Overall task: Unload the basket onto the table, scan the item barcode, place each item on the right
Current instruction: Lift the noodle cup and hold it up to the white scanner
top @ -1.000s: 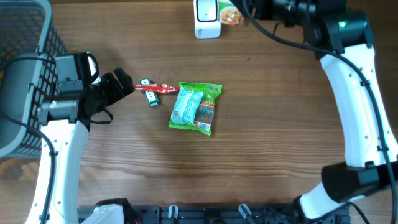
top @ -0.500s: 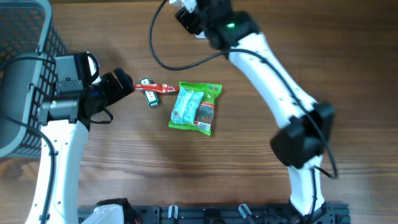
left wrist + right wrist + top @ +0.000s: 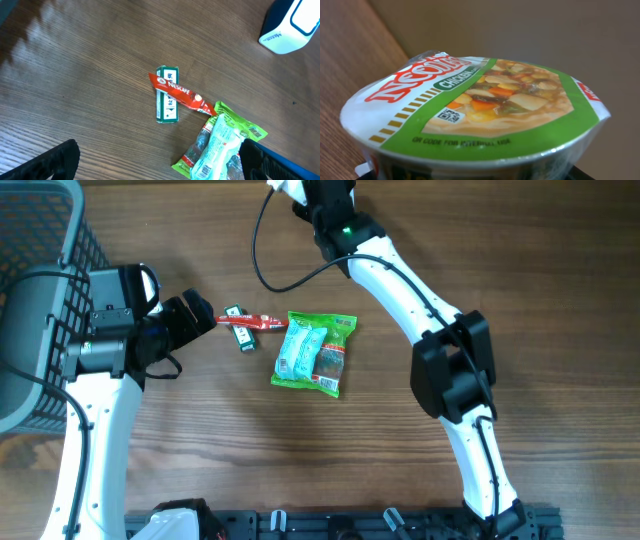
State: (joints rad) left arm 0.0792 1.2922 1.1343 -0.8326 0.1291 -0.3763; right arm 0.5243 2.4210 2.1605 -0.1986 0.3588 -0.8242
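While my left claw hangs wide open near the Nescafé stick, my right claw holds the chicken noodle cup lifted above the bench's far edge. I judge this the presenting step: next the cup's barcode must face the white scanner.

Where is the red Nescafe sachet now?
The sachet lies left of centre in the overhead view, across the small green packet, between the left gripper and the green snack bag.
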